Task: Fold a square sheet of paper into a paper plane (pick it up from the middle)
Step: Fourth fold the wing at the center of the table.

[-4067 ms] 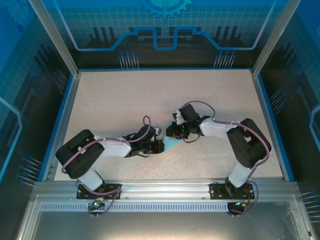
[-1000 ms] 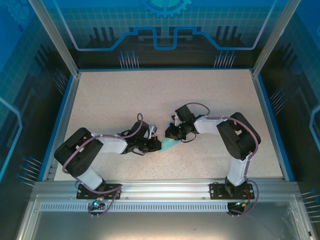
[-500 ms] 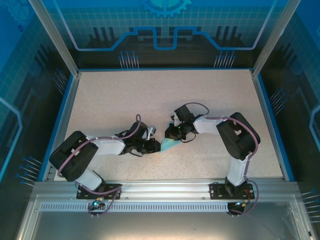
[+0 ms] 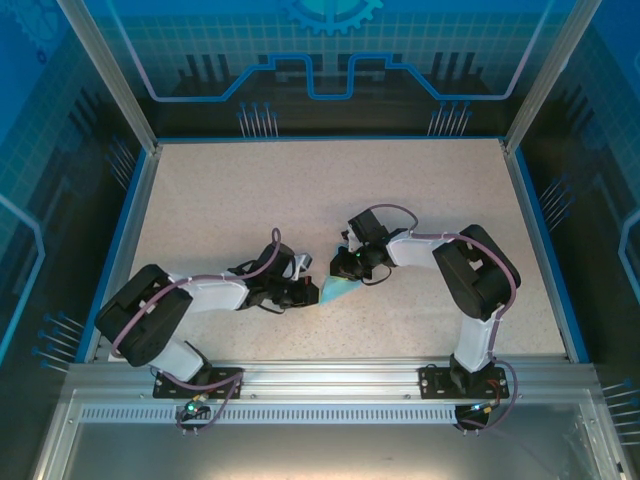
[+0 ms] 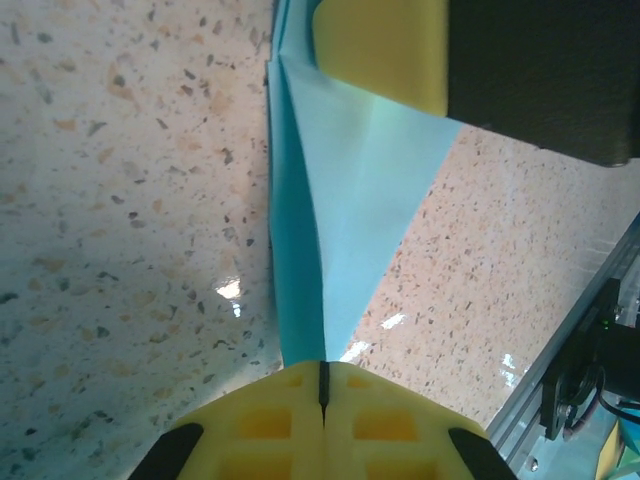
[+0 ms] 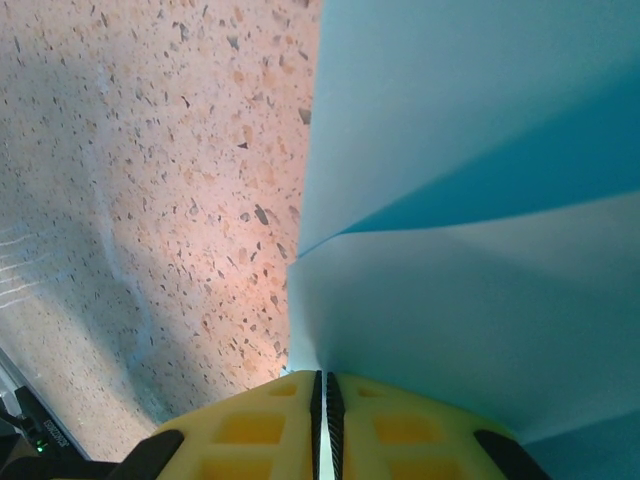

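Surrounding the paper plane [image 4: 338, 290]: speckled table [image 4: 230, 190], blue walls [image 4: 330, 70].

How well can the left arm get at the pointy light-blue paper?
Probably yes: it looks right there. The left end effector is shut on the tip of the light-blue paper plane, nothing between them. The right end effector pinches its other end.
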